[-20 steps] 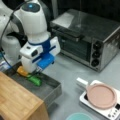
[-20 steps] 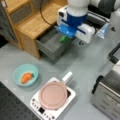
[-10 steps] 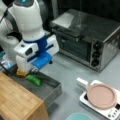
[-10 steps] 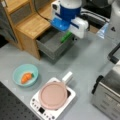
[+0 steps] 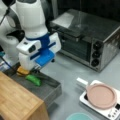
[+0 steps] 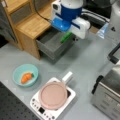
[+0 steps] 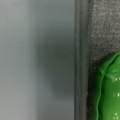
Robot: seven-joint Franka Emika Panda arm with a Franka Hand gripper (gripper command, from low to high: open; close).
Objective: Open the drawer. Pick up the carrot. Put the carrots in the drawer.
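The dark grey drawer (image 5: 53,93) (image 6: 50,49) stands pulled out from the wooden-topped cabinet (image 5: 17,100) (image 6: 32,25). Inside it lie a green toy vegetable (image 5: 33,80) (image 6: 65,37) and a yellow one (image 5: 23,71). My gripper (image 5: 40,70) (image 6: 67,32) hangs well above the drawer's rim, to one side of the green vegetable, its fingers mostly hidden by the white and blue hand. The wrist view shows the drawer's rim (image 7: 81,60) and the green vegetable (image 7: 107,92), with no fingers. The orange carrot (image 6: 26,77) lies in a teal bowl (image 6: 17,71), well away from the gripper.
A silver toaster oven (image 5: 87,37) (image 6: 107,97) stands on the grey table. A white hob carrying a pink pan (image 5: 101,96) (image 6: 53,95) sits near the bowl, whose rim (image 5: 78,117) also shows at a front view's bottom.
The gripper has shifted a little across the open drawer toward the cabinet. The carrot, bowl and pan have not moved.
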